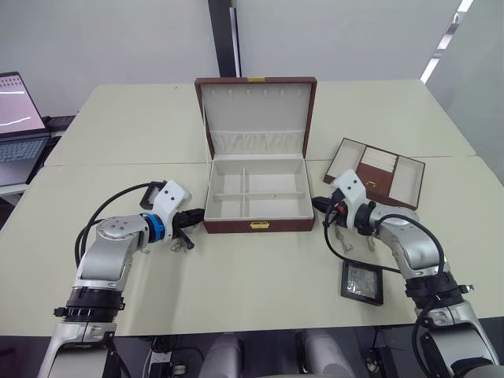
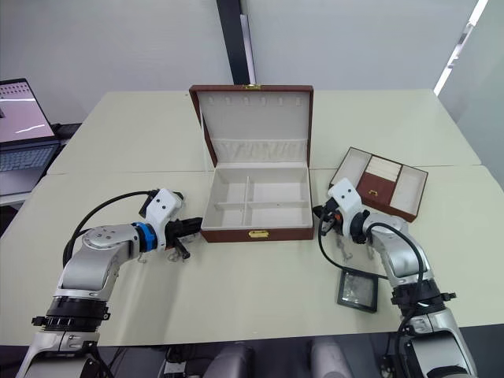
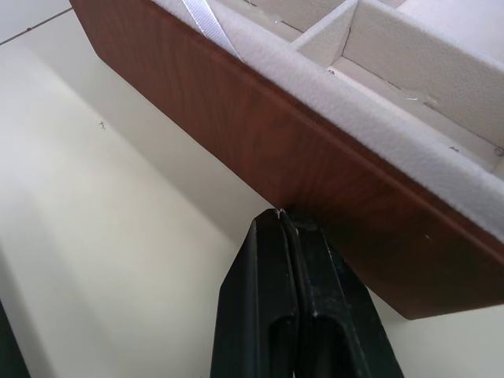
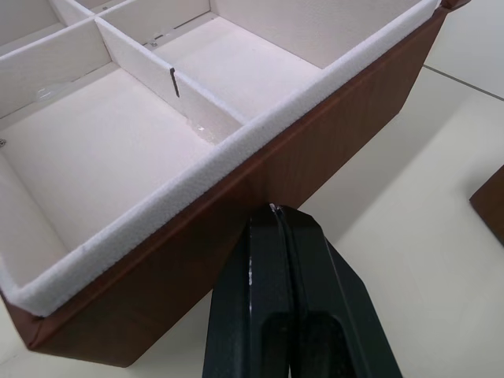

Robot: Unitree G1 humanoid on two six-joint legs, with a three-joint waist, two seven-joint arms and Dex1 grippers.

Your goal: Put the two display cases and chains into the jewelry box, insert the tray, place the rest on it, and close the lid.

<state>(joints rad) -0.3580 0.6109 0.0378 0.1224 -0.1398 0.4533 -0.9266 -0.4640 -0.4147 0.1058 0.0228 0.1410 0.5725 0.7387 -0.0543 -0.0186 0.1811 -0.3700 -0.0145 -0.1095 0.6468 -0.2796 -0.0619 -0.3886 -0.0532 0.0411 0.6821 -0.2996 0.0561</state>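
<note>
Jewelry box point(image 1: 259, 197) — reddish-brown, cream-lined, lid point(image 1: 256, 118) upright — left claw point(image 3: 285, 224) and right claw point(image 4: 274, 216) pressed together.

Standing open at bench centre: reddish-brown jewelry box point(image 1: 259, 225), cream compartments empty, lid point(image 1: 256, 116) upright at 12 o'clock. Lying angled at 3 o'clock: compartmented tray point(image 1: 376, 172). Resting flat at 5 o'clock: one black-framed display case point(image 1: 362, 282).

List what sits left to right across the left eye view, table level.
Open laptop at the edge → left hand, fingers shut → open reddish-brown wood-grain jewelry box → right hand, fingers shut → shallow reddish-brown compartmented tray.
</note>
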